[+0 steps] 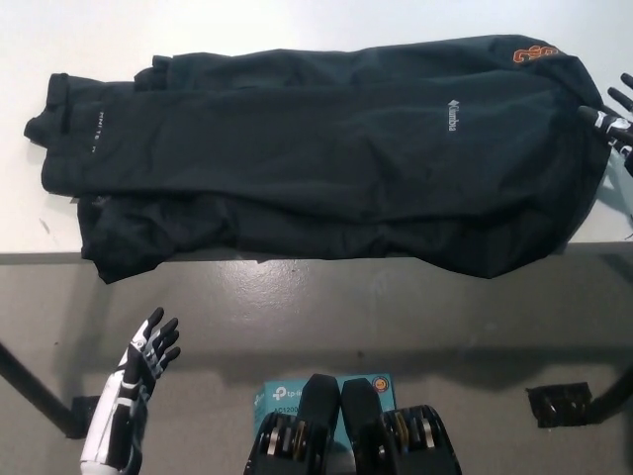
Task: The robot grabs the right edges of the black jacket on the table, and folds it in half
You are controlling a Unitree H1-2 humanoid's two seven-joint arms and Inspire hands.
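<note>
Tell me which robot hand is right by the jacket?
The black right hand, at the table's far right, its fingers reaching the black jacket edge. The white left hand is held in front of the table, apart from it.
</note>
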